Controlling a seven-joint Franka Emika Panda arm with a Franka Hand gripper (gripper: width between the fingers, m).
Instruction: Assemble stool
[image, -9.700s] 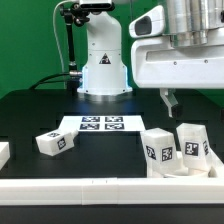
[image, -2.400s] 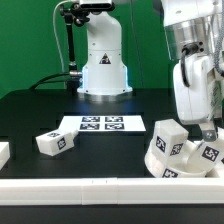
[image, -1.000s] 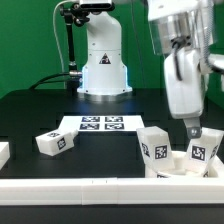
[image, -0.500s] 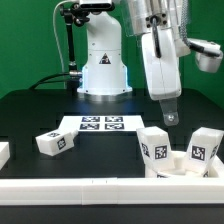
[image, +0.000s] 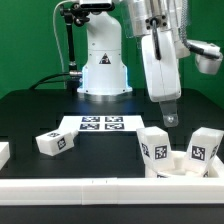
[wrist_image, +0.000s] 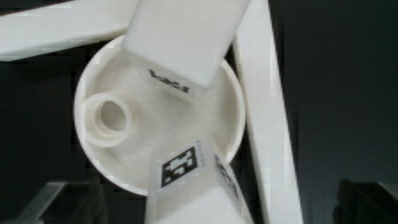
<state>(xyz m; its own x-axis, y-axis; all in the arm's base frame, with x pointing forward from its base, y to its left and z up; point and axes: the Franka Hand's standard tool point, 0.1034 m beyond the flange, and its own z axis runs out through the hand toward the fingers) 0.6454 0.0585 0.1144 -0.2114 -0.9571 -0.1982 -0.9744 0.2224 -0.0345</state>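
Note:
The round white seat lies at the exterior view's front right. Two tagged white legs stand up in it, one on its left and one on its right. My gripper hangs open and empty above and behind the seat, between the two legs and touching neither. In the wrist view the seat shows a round socket, with one leg crossing it and a tagged leg nearer. A third leg lies loose at the front left.
The marker board lies flat mid-table before the robot base. A long white border rail runs along the front edge, right behind the seat in the wrist view. Another white piece shows at the exterior view's left edge.
A second ago my gripper was above the right-hand leg. It has moved toward the exterior view's left. That leg stays standing in the seat.

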